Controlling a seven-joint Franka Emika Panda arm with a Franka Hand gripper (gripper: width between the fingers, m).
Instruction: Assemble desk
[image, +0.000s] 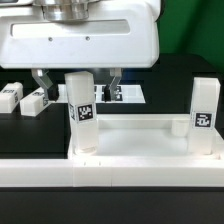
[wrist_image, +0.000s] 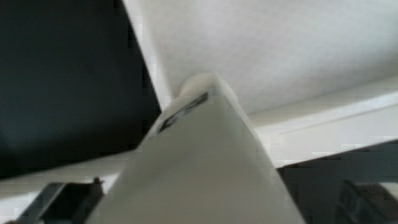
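The desk panel (image: 135, 140) is lying rim-up on the black table (image: 25, 130). The left leg (image: 82, 112) and the right leg (image: 205, 108) are standing upright at two of its corners, each showing a black-and-white square tag. My gripper (image: 78, 85) is hanging wide open, with a finger on either side of the left leg (gripping nothing). Two loose legs (image: 10, 97) (image: 35, 100) are lying at the exterior view's left. The marker board (image: 128, 93) is sitting behind the panel, and the white border rail (image: 110, 175) is running in front.
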